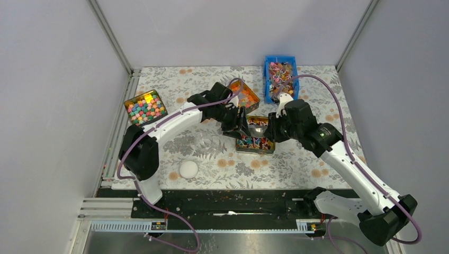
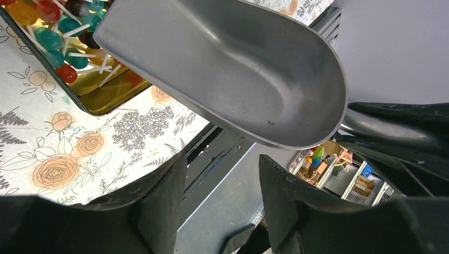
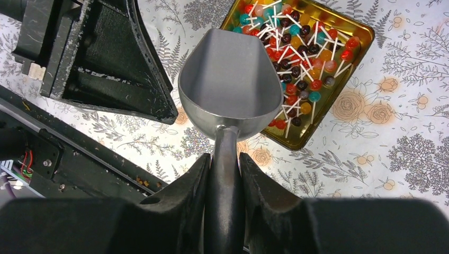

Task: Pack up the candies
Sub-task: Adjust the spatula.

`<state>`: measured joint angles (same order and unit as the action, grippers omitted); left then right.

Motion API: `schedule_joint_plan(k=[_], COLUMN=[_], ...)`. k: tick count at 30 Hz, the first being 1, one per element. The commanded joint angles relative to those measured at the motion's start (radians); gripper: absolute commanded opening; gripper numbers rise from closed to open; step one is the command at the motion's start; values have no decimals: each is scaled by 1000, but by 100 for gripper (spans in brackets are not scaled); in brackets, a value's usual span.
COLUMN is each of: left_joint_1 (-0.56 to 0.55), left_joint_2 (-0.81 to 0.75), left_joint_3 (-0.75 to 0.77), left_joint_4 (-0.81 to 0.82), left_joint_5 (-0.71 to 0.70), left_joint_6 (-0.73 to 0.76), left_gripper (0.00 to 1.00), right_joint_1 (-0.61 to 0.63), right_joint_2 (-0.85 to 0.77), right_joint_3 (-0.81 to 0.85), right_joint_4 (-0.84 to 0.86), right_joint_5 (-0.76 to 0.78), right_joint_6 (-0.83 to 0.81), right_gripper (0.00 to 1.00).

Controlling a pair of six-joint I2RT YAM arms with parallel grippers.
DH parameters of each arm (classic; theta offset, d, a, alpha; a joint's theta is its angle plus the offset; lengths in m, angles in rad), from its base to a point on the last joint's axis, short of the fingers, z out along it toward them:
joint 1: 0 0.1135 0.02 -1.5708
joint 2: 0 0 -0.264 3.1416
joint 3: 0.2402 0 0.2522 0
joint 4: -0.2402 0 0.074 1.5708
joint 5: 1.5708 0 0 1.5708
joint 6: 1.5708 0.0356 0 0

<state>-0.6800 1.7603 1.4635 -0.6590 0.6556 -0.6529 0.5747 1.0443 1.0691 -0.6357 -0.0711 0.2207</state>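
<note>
The table (image 1: pixel 296 164), covered in a floral cloth, stands between plain grey walls (image 1: pixel 53 79). The candies (image 3: pixel 296 58), round sweets on white sticks, lie in a gold tin (image 3: pixel 365 37) just ahead of the right tool (image 3: pixel 225 161). This tool is clamped on the handle of an empty metal scoop (image 3: pixel 227 79), whose bowl overhangs the tin's edge. The left tool (image 2: pixel 222 166), jaws apart and holding nothing, sits beside the bowl. A blue bin (image 1: pixel 267 79) holds more mixed sweets. A left tin (image 1: pixel 128 106) holds cube sweets (image 1: pixel 145 108).

The scoop (image 3: pixel 229 79) is smooth grey metal with a dull, brushed sheen. The tin (image 3: pixel 323 114) beneath it is glossy gold metal, holding shiny candies (image 3: pixel 296 63). The far bin (image 1: pixel 267 79) looks like blue plastic. The printed table cover (image 3: pixel 381 159) is matt.
</note>
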Motion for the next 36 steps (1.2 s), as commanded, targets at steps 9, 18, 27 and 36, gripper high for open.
schedule_joint_plan(k=[9,18,27,36], left_joint_1=[67,38,4,-1], left_joint_2=[-173,-127,-137,-172], left_joint_3=[-139,-82,-82,-133], left_joint_4=[346,237,153,166], left_joint_5=[65,-4,-34,-44], left_joint_6=[-183,-168,-115,-113], left_gripper=[57,51,46,46], right_joint_1=[-5,-5,-5,-5], right_joint_2=[-15,-20,-12,-7], right_joint_3=[10,16,18,18], right_joint_4=[63,91,171,199], right_joint_5=[-124,-68,-55,-81], right_joint_6=[-115,-53,23,17], right_gripper=[0,0,0,0])
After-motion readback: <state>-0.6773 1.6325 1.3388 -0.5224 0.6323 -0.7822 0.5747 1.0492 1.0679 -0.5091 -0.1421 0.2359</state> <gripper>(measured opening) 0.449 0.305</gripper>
